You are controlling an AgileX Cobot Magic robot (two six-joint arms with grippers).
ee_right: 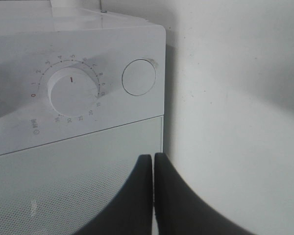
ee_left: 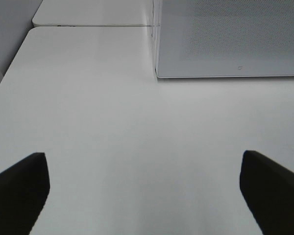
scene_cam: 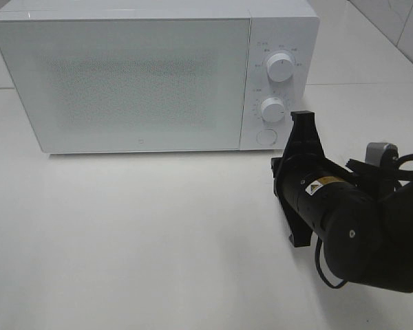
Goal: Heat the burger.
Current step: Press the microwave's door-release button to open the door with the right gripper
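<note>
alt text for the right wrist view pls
The right gripper, jaws shut together on nothing, is close up to a white microwave. Ahead of it on the control panel are a round button and a numbered dial.

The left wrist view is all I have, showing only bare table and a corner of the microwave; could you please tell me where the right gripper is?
Observer: The right gripper is at the microwave's control panel, its tips near the round button.
Operator: Thank you. Is it holding anything?
Observer: No, the right wrist view shows its jaws shut with nothing between them.
Operator: And can you see the burger anywhere?
Observer: No view shows the burger, and the high view shows the door closed.
</note>
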